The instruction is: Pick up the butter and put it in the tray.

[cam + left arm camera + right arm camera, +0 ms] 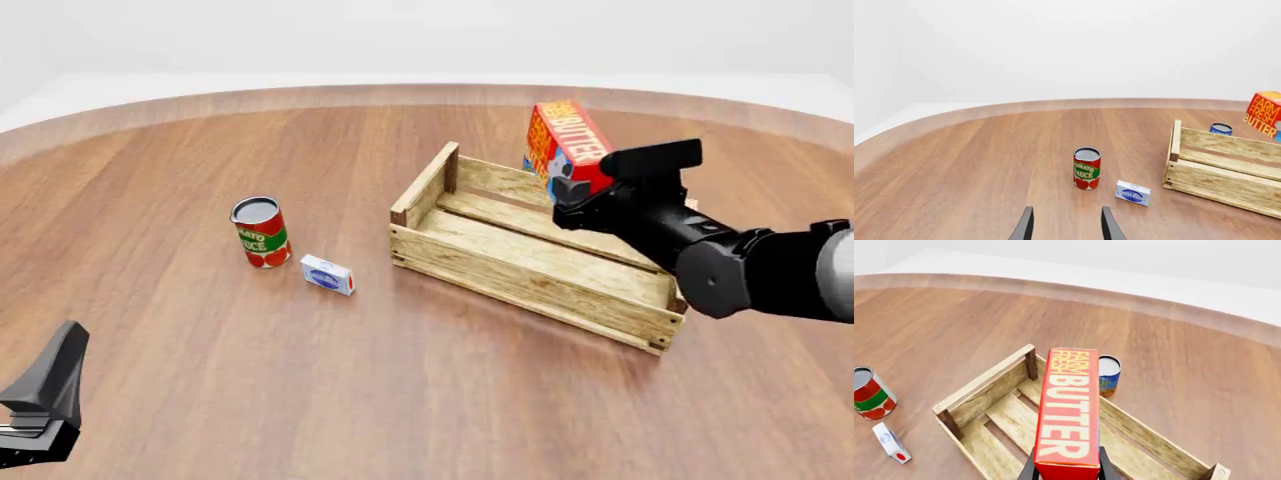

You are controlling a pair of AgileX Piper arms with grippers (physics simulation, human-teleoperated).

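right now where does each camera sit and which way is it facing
Front view: fixed above and behind the arms, looking forward and down at the tray; shows the right pincer holding the butter and the left pincer.
Left wrist view: behind the left pincer, low, facing the tomato sauce can and small white-and-blue box.
Right wrist view: behind the right pincer, looking down over the butter into the tray.
All three share the tray, butter and tomato sauce can.

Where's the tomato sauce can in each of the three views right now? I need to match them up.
Front view: tomato sauce can stands left of the tray.
Left wrist view: upright mid-frame, beside the small white-and-blue box.
Right wrist view: cut off at the frame edge.
Shared landmark: the tray shows in all three.
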